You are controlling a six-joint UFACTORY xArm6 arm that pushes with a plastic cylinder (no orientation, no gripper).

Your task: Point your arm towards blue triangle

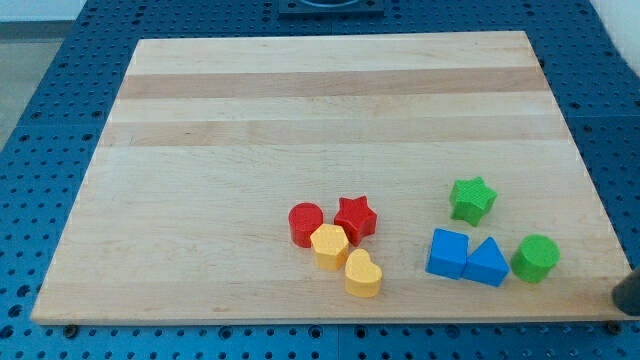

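A dark rounded shape sits at the view's right edge, just off the lower right corner of the wooden board; it may be the rod, but whether it is my tip cannot be told, and the very end does not show clearly; the arm carries no jaws and has hold of nothing. Nearest that shape, a green cylinder stands on the board near the right edge; touching or just beside it on the view's left is the blue triangle, low on the board's right part; a blue cube presses against the triangle's left side; above the pair, apart from them, rests a green star. Farther to the view's left, near the board's lower middle, a second cluster gathers; a red star sits beside a red cylinder; a yellow hexagon-like block lies just below and between them, touching or nearly so; a yellow heart lies just below-right of it. A blue perforated table surrounds the board.
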